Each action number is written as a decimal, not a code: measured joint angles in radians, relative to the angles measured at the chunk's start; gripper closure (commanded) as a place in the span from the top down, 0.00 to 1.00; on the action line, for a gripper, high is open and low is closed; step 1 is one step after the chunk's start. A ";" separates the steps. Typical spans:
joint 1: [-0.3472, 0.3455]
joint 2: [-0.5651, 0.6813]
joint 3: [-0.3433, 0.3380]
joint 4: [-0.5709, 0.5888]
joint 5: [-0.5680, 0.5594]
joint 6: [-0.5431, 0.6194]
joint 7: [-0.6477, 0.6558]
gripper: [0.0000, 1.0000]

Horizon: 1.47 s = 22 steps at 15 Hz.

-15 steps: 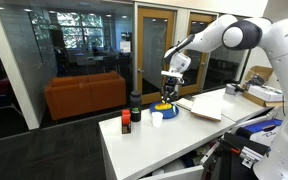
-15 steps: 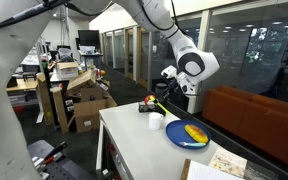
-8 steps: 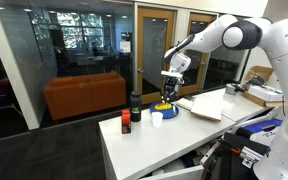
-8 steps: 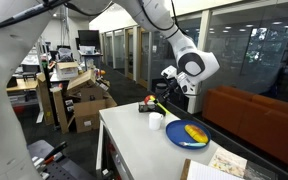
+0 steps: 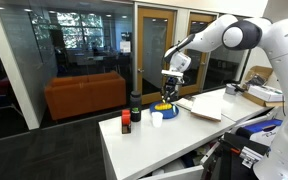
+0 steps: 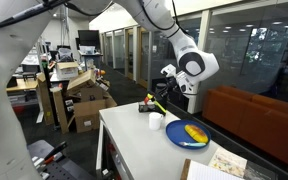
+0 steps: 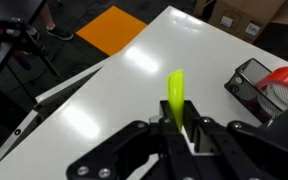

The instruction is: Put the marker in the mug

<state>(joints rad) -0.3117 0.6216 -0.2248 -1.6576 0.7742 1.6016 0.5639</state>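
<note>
Marker [image 7: 175, 92] pinched in the end effector [image 7: 181, 130], held above the desk [image 7: 114, 100]; grasp and lift appear done, lowering into the mug [image 5: 164, 110] and release remain.

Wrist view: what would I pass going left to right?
Orange square on the floor → thin yellow-green marker, gripped in the claw → black wire-mesh basket holding something red.

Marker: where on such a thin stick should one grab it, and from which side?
Near one end, squeezing across its narrow width. The gripper holds the marker this way: fingers on opposite long sides, the rest sticking out free, which likely makes it easier to lower that end into the mug.
</note>
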 measured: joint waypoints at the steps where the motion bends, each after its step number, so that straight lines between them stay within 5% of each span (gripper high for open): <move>1: -0.004 0.001 0.001 0.007 0.009 -0.041 -0.001 0.04; 9: -0.051 0.124 0.002 0.140 0.096 -0.276 -0.003 0.04; 22: -0.046 0.310 0.045 0.377 0.126 -0.354 0.010 0.04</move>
<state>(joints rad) -0.3574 0.9319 -0.1793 -1.2805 0.9000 1.2472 0.5738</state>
